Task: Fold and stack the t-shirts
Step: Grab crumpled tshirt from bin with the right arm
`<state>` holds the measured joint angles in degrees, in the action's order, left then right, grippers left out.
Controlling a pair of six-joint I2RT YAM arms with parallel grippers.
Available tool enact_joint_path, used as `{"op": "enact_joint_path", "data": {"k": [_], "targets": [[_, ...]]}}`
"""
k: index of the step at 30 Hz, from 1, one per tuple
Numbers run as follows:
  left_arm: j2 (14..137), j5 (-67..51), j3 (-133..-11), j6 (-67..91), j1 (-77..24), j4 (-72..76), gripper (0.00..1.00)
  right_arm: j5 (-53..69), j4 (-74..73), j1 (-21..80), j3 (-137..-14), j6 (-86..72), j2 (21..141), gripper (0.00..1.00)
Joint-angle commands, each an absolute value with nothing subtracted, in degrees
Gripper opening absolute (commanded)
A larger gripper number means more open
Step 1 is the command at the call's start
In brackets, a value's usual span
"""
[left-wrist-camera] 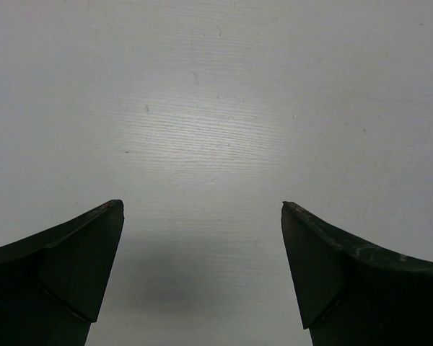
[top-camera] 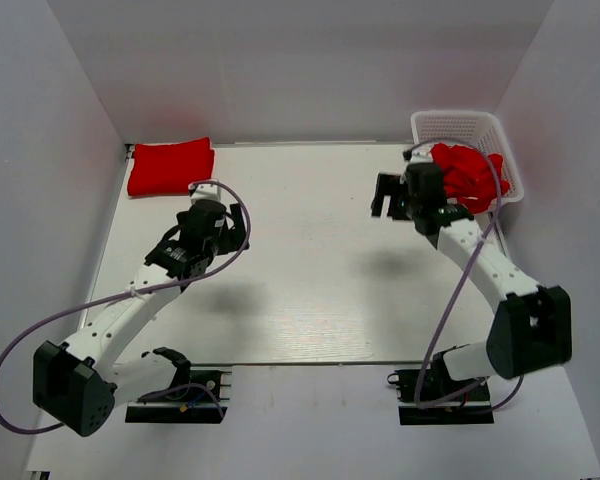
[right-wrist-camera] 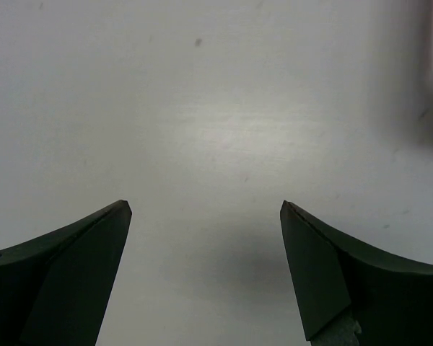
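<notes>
T-shirts are partly done: a folded t-shirt (top-camera: 170, 167) lies at the far left of the surface (top-camera: 310, 270), while crumpled t-shirts (top-camera: 467, 176) wait in the basket (top-camera: 460, 122) far right. Left gripper (left-wrist-camera: 202, 205) and right gripper (right-wrist-camera: 206, 204) hang spread, holding nothing.

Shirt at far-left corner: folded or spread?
Folded. The t-shirt lies as a compact, neat rectangle with no sleeves showing. Whether it is one shirt or several stacked, cannot tell.

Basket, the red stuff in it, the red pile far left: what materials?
Basket: white, probably rigid plastic, judging by its molded lattice of open holes. Shirts in it: soft thin red cloth, matte, bunched in creases. Folded shirt at far left: seemingly the same cloth, lying flat.
</notes>
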<state>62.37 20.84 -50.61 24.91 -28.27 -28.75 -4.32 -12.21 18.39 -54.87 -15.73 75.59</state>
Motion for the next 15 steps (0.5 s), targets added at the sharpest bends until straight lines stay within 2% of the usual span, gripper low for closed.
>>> {"op": "enact_joint_path", "data": {"k": [1,4,9,10,15], "targets": [[64.07,23.29,-54.83,24.52,-28.56,-28.65,1.0,-18.25,-16.86,16.09,-69.41,-11.97,82.76,0.9],[66.43,21.98,-55.99,23.38,-28.56,-29.36,1.0,-23.72,-25.01,12.67,-82.06,-9.42,89.37,0.9],[67.59,18.81,-56.6,21.27,-28.56,-28.83,1.0,-25.22,-30.93,6.25,-99.73,-4.22,103.96,0.9],[67.59,18.81,-56.6,21.27,-28.04,-28.83,1.0,-25.31,-33.9,5.37,-106.37,-3.44,106.85,0.9],[67.59,18.81,-55.55,21.27,-28.04,-28.3,1.0,-21.63,-35.24,0.71,-115.13,-0.26,116.16,0.85]]}}
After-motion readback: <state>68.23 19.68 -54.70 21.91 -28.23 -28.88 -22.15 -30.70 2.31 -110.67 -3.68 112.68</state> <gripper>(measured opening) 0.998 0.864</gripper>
